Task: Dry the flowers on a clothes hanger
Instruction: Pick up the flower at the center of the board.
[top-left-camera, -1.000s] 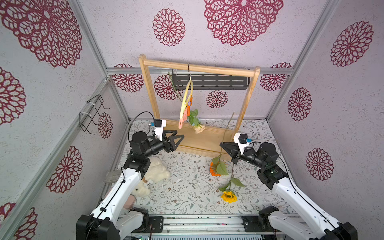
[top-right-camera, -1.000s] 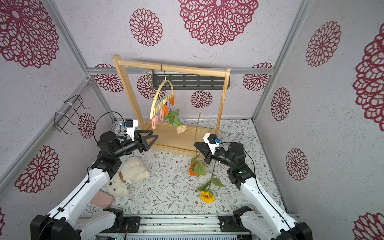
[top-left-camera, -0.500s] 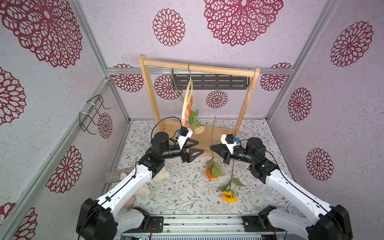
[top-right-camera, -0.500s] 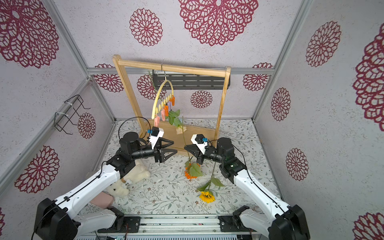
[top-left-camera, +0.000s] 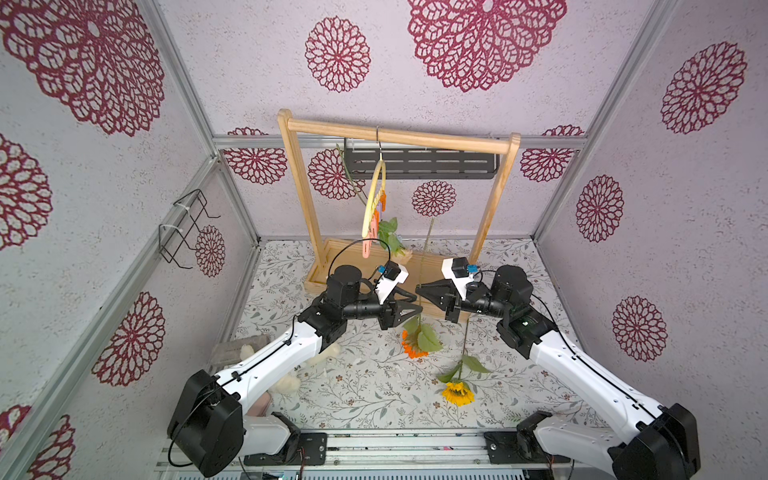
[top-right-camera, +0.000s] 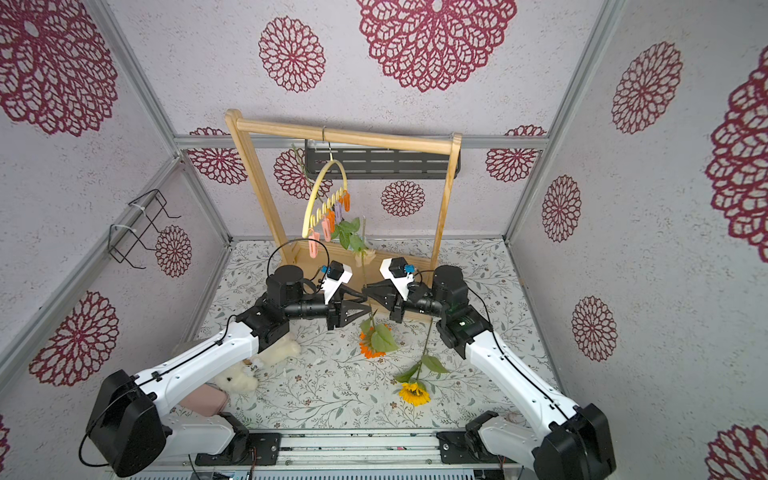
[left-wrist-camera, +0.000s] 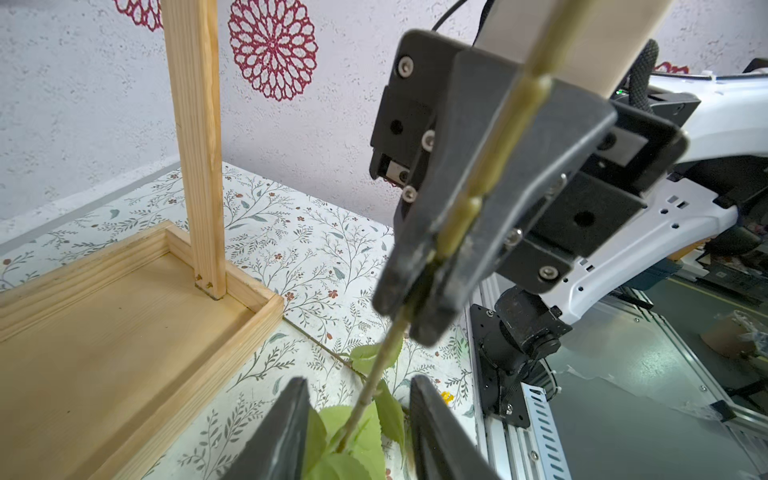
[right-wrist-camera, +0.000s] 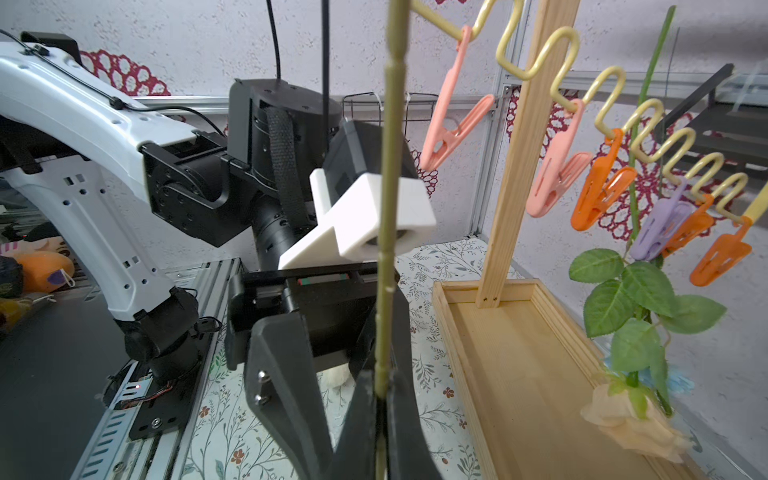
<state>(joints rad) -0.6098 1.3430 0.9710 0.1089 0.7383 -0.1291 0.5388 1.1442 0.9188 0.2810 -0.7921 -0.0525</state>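
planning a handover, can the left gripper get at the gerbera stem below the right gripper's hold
Probably yes: the left gripper stands open astride the gerbera stem, just below where the right gripper is shut on it. Only the stem's own leaves are near.

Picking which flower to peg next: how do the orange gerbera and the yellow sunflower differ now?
The orange gerbera hangs head-down, stem upright, pinched in the right claw; the yellow sunflower lies flat on the mat, untouched. The gerbera's stem also runs between the fingers of the open left claw; no claw nears the sunflower. Both have green leafy stems; neither is on the clothes hanger.
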